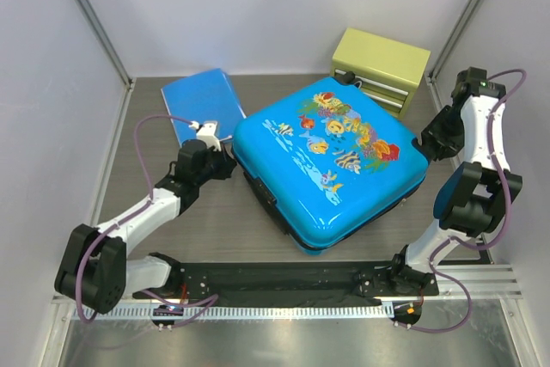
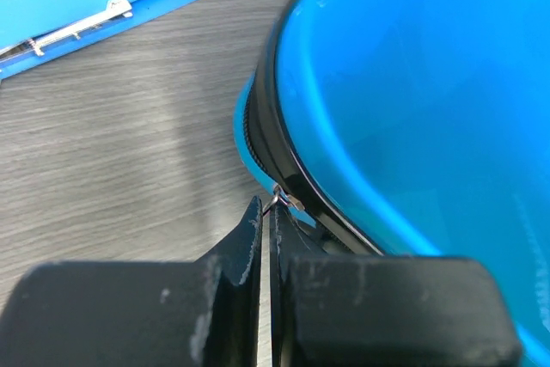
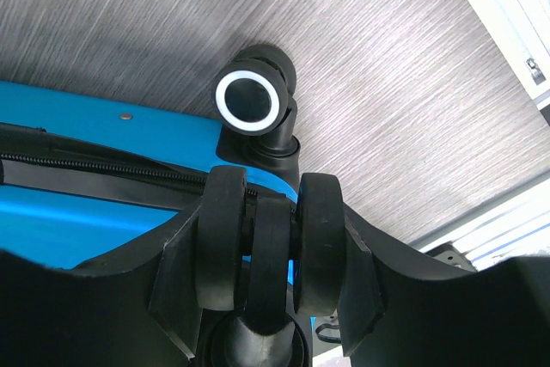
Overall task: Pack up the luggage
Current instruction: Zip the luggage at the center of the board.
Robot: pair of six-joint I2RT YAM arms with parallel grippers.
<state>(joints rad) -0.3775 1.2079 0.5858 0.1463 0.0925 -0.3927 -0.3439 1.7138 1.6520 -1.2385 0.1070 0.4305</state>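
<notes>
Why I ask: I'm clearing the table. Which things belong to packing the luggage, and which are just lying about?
In the job: luggage; left end effector, shut on its zip pull; right end effector, shut on a wheel.
Lying about: blue folder; yellow-green drawer box.

The suitcase [image 1: 331, 165] is bright blue with orange, yellow and red fish prints; its wheel [image 3: 253, 100] is black, ringed white. Folder [image 1: 202, 105] blue, box [image 1: 380, 64] yellow-green, table [image 1: 206, 229] grey wood-grain.
</notes>
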